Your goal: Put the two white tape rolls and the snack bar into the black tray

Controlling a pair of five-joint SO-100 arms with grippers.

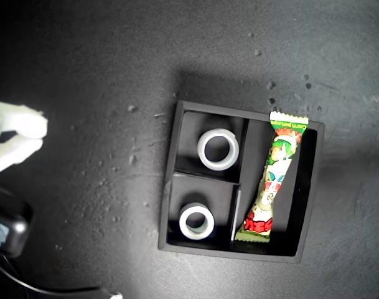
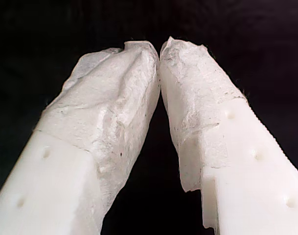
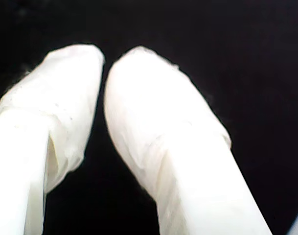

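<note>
My first end effector (image 2: pixel 160 51) fills its wrist view: two white padded jaws meeting at the tips, closed on nothing, with only dark surface beyond. My second end effector (image 3: pixel 104 63) looks much the same, its white jaws nearly touching at the tips and holding nothing.

In the exterior view, one white end effector (image 1: pixel 33 137) sits at the view's left edge; the wrist views do not show which arm it belongs to. Its jaws are close together and empty. Well apart from it, across the dark bench (image 1: pixel 83 75), lies one black tray (image 1: pixel 167 187).

Inside the tray are two white tape rolls, one per small compartment: the first tape roll (image 1: pixel 218 149) and the second tape roll (image 1: pixel 196 222). Farther from that end effector, one snack bar (image 1: pixel 277 177) lies slanted in the long compartment.

All three items sit in the tray, so the task looks finished; I judge that nothing remains to be picked up.
</note>
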